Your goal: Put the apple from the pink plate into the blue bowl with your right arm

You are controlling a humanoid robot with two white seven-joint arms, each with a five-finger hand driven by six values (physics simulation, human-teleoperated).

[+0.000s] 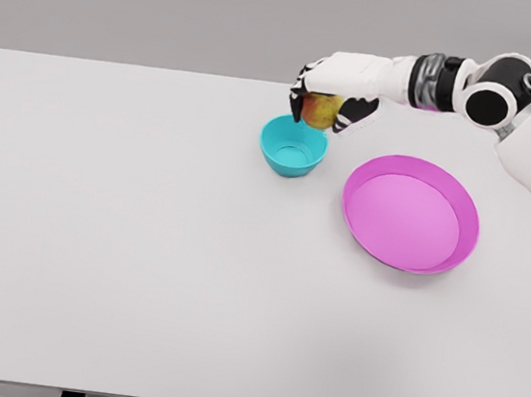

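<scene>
A yellow-red apple (321, 111) hangs in the air, held by my right hand (327, 104), whose fingers curl around it. The hand hovers just above the far right rim of the blue bowl (293, 146), which stands on the table with nothing visible inside. The pink plate (411, 214) lies to the right of the bowl, with nothing on it. My right arm reaches in from the upper right corner. The left arm is out of sight.
The white table (125, 239) spreads wide to the left and front of the bowl. Its far edge runs just behind my hand. Bowl and plate stand a short gap apart.
</scene>
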